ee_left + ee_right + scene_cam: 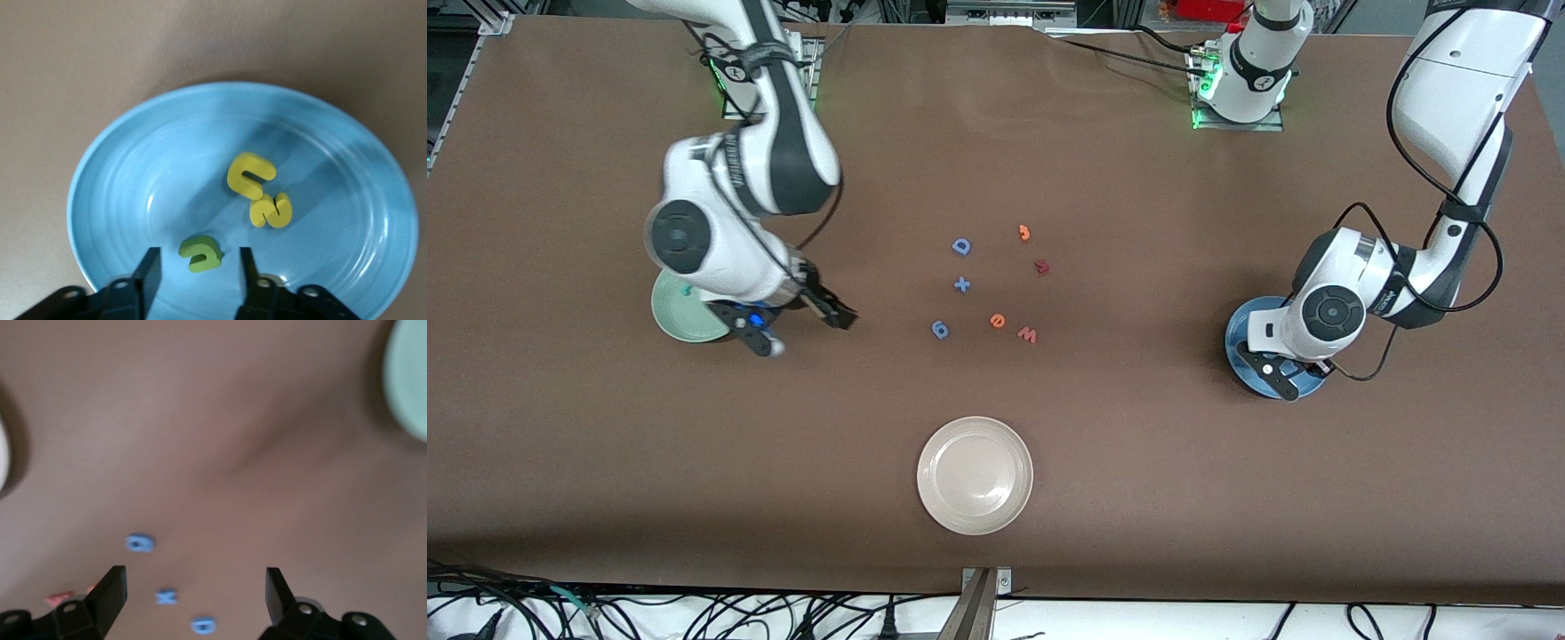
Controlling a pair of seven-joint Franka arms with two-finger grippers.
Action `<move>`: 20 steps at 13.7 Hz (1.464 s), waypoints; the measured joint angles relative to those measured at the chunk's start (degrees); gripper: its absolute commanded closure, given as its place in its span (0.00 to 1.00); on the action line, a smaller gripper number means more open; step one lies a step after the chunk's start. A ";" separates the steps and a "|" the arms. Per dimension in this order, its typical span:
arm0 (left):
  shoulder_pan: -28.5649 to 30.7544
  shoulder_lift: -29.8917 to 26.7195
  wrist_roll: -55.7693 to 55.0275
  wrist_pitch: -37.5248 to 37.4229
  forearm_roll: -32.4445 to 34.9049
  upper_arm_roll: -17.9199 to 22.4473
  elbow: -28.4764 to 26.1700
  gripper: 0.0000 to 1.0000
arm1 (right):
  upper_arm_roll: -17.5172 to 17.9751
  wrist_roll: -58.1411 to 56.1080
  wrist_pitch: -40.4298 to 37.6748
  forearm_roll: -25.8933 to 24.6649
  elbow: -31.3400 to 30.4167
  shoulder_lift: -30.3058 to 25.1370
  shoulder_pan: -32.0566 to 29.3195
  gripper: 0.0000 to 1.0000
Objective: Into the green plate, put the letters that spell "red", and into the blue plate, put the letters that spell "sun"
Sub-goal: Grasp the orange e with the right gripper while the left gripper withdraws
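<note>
The blue plate (120,180) (1238,336) lies at the left arm's end of the table. In it lie a yellow arch letter (250,175), a yellow "s" (271,211) and a green arch letter (200,253). My left gripper (199,267) (1291,378) hangs open just over the plate, and the green letter lies loose between its fingers. The green plate (680,318) (410,380) holds one teal letter (687,290); the right arm hides the rest of it. My right gripper (805,329) (195,579) is open and empty, over bare table beside the green plate. The orange "e" (998,321) lies mid-table.
Mid-table lie a blue "D" (961,246), blue "x" (961,284), blue "g" (940,330), dark red "s" (1041,266), red "w" (1027,334) and another orange letter (1024,233). A cream-white plate (975,475) sits nearer the front camera.
</note>
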 measured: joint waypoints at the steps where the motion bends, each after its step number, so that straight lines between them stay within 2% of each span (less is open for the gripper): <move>1: 0.02 -0.58 0.01 -0.02 0.00 -0.60 -0.01 0.00 | 1.69 2.59 2.57 0.60 1.09 1.64 0.04 0.07; 5: 0.26 -4.90 -0.16 -3.93 -1.14 -3.98 0.07 0.00 | 7.49 11.50 11.75 0.93 6.63 8.26 0.02 0.02; 9: 0.31 -10.77 -0.18 -6.78 -11.40 -5.00 0.19 0.00 | 12.67 17.14 20.65 0.94 10.70 14.47 0.27 0.02; 15: 0.44 -16.69 -0.24 -19.68 -23.16 -5.13 5.91 0.00 | 15.47 18.75 22.60 0.96 11.26 17.79 1.61 0.01; 18: 0.41 -20.35 -1.78 -23.29 -28.68 -5.15 6.31 0.00 | 16.36 18.75 22.58 0.57 11.28 18.33 2.72 0.02; 20: 0.31 -21.38 -7.61 -23.67 -29.67 -5.40 6.26 0.00 | 16.38 18.75 22.57 0.27 11.28 19.14 3.32 0.02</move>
